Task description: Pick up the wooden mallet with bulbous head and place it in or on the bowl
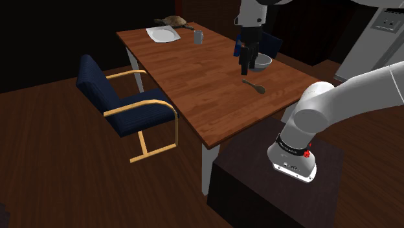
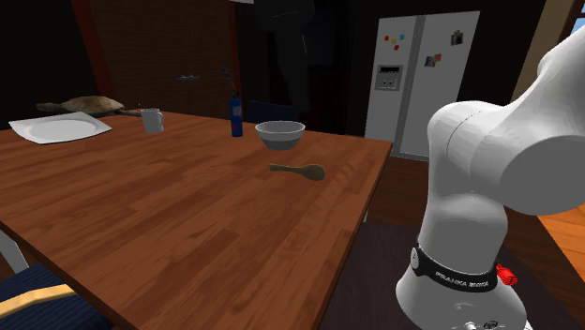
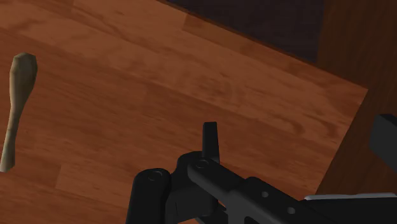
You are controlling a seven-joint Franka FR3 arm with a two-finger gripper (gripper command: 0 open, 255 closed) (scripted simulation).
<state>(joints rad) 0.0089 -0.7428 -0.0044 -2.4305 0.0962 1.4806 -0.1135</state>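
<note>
The wooden mallet lies flat on the brown table, its rounded head toward the table's near edge. In the second exterior view the mallet rests just in front of the white bowl. The bowl stands upright close to the table's far right edge. My black gripper hangs above the table right beside the bowl, slightly beyond the mallet, with nothing seen in it. In the wrist view the mallet lies off to one side of my hand, well clear of it.
A blue bottle stands beside the bowl. A mug, a white plate and a brown lump sit at the table's far end. A blue armchair flanks the shoulder view's left side. A fridge stands behind.
</note>
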